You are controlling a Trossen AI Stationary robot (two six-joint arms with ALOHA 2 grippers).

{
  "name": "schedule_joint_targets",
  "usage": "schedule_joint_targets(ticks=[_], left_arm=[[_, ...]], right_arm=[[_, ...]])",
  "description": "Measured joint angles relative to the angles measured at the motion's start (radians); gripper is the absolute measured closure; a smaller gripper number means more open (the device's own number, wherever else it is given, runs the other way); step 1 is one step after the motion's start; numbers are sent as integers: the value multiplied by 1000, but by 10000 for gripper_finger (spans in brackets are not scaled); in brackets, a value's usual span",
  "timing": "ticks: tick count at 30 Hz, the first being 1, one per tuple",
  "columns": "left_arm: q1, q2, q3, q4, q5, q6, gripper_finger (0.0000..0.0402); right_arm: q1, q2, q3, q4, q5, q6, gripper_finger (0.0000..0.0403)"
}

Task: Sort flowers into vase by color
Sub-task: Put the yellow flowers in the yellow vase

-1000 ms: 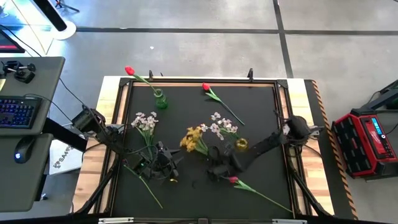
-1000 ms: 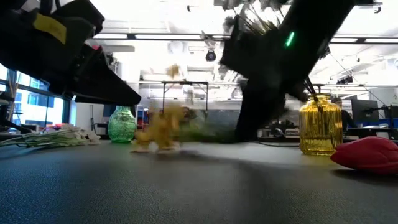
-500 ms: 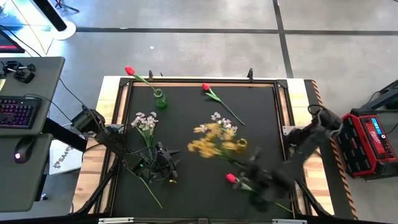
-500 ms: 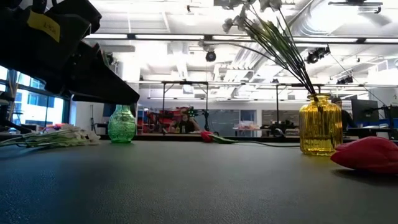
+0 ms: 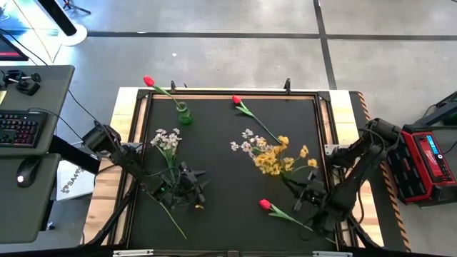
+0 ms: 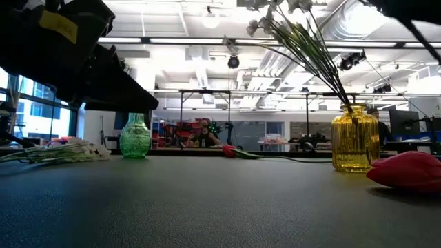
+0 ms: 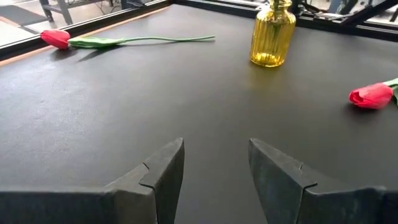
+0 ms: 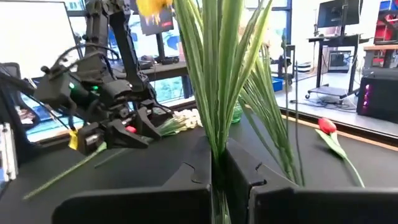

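Between my right claw's (image 8: 217, 163) clenched fingers stand the yellow bunch's stems (image 8: 214, 81), blossoms (image 5: 280, 158) lifted ahead of me. Just beside the blossoms stands the yellow vase (image 6: 355, 138), already holding a white bunch (image 6: 293, 34). I'd judge I should bring the stem ends upright over its neck before lowering. Farther off, my left claw (image 7: 214, 174) waits open beside a white bunch (image 5: 166, 140).

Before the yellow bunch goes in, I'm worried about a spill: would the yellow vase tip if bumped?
Possibly. The yellow vase has a broad body, so alone it likely stands firm. But the white flowers in it lean far sideways on long stems, probably making it top-heavy. It looks like glass, so likely breakable.
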Motion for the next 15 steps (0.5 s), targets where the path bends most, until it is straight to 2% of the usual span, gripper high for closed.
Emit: schedule_joint_targets(ticks=[5,11,15], left_arm=[[14,0,0,15,1,0,236],[18,0,0,41,2,10,236],[18,0,0,49,3,10,236]], right_arm=[[-24,0,-7,-3,0,-15,403],[0,0,64,5,-12,-192,403],[26,0,83,15,-13,-226,403]])
